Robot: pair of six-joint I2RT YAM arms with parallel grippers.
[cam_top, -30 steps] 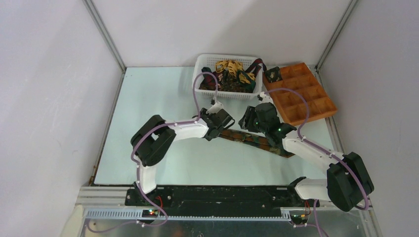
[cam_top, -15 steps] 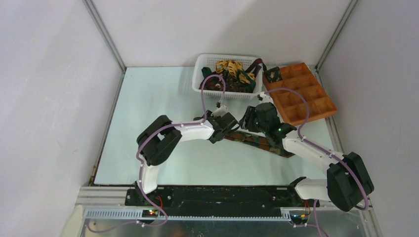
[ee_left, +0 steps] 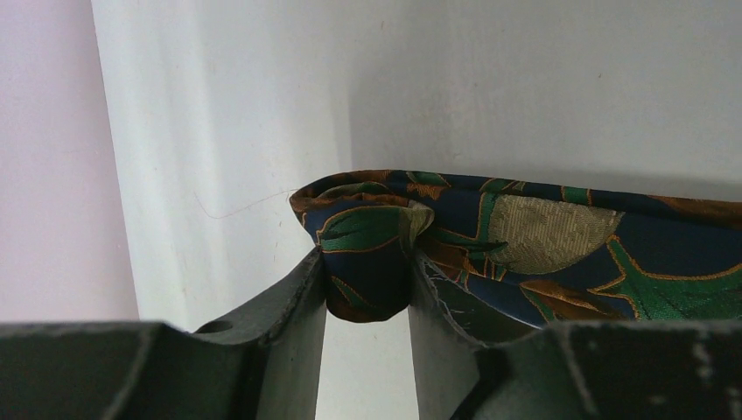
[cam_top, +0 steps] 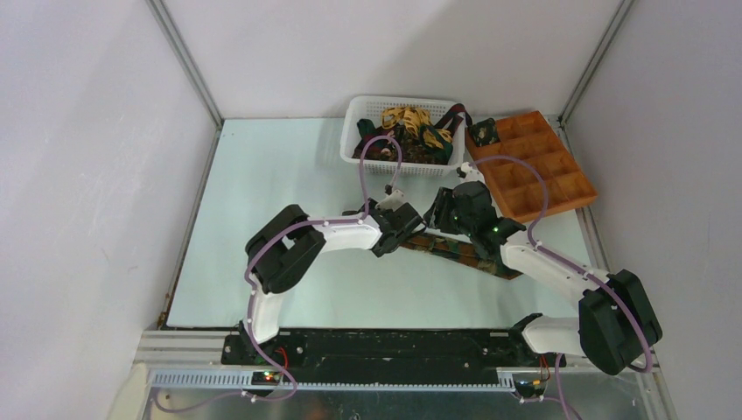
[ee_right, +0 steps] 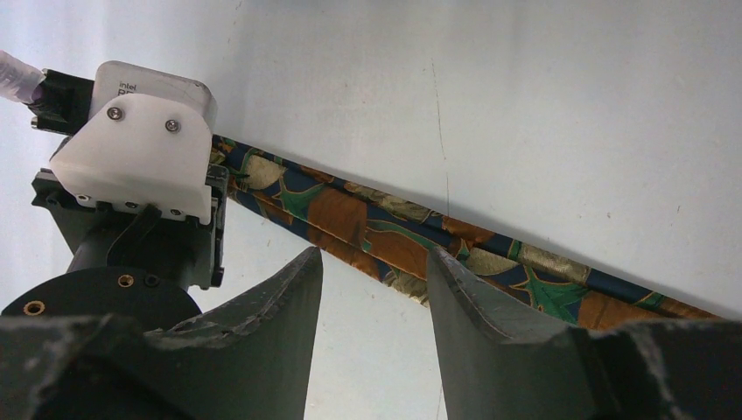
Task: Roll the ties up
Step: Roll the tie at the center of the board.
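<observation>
My L jaws clench the folded end of the tie (ee_left: 367, 254), prob. to start the coil. My R jaws hang spread, empty, above its middle, prob. to steady it. It lies on the surface (cam_top: 280, 192), near of the basket (cam_top: 429, 170).

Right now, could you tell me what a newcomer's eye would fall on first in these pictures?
The long patterned tie laid across the middle of the table draws the eye first. Its folded end is pinched in the left gripper, and the right gripper is open over it further along. Behind them at the far edge sit a white basket heaped with ties and, to its right, an orange-brown tray.
</observation>
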